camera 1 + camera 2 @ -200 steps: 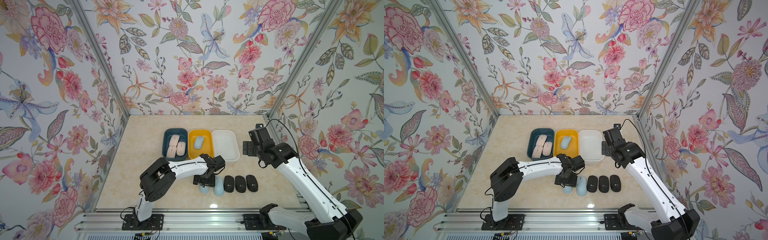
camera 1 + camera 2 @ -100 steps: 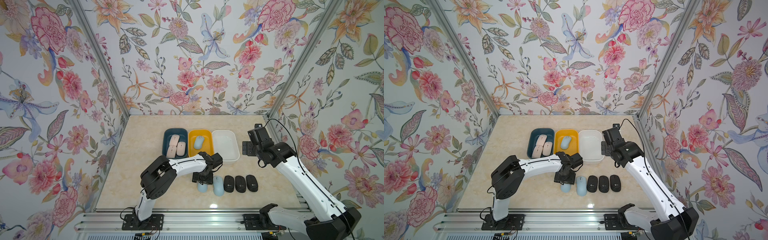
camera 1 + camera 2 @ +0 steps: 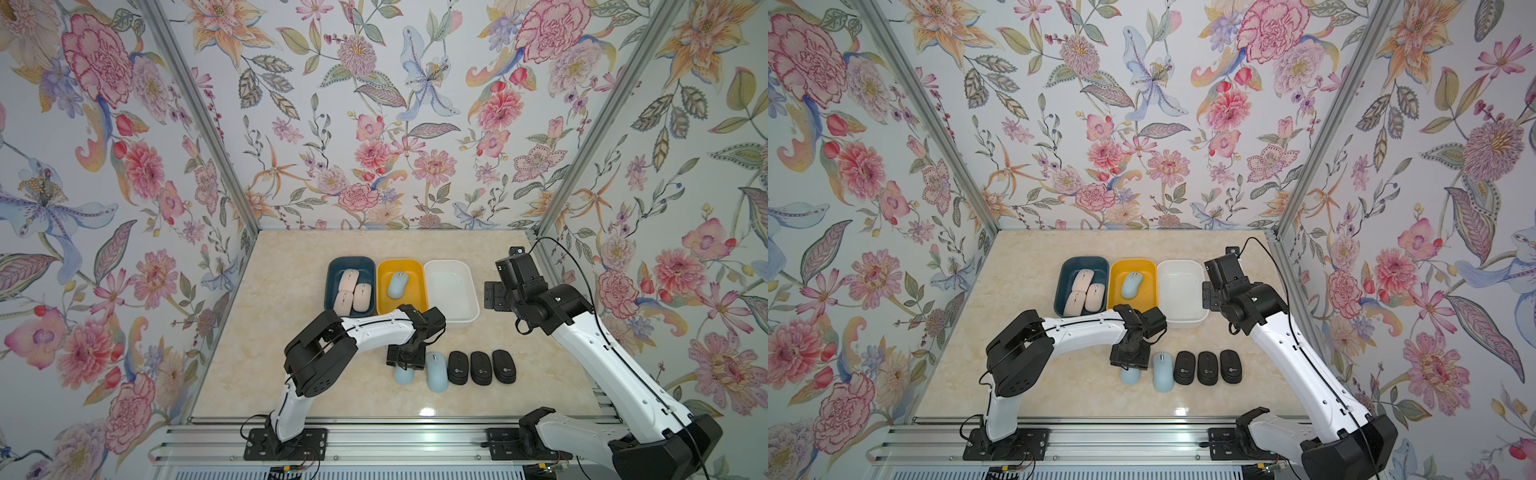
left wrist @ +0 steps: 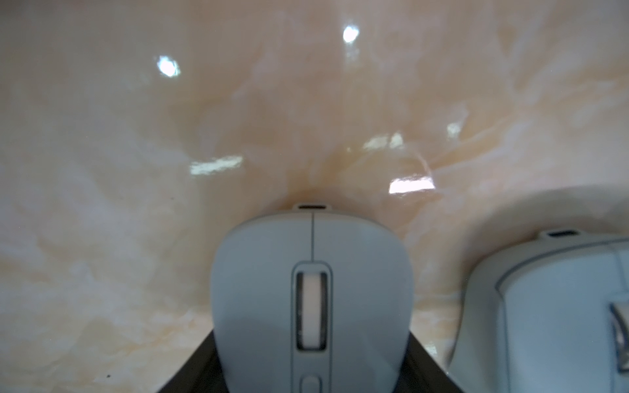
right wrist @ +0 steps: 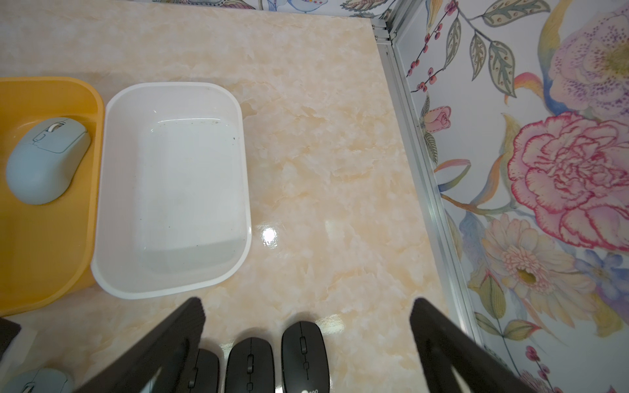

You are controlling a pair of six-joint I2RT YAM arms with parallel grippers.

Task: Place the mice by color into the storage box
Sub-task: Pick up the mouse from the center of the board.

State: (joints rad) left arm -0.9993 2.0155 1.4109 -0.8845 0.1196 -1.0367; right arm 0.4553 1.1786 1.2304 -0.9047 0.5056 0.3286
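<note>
L gripper (image 3: 402,360) is clamped on a light blue oval plastic mouse (image 4: 311,272), at the left end of the front row on the beige marble-look tabletop (image 3: 291,374). The gripper hides the mouse's far half in both top views, and its fingertips are cut off in the wrist pic. R gripper (image 5: 306,303) is spread wide w/ nothing in it, near the white rectangular plastic bin (image 5: 190,105). Three black oval mice (image 3: 481,368) have round white logos, too small to read.

Beige marble tabletop (image 3: 299,249), floral wallpaper walls (image 3: 374,124), aluminium base rail (image 3: 415,440)
</note>
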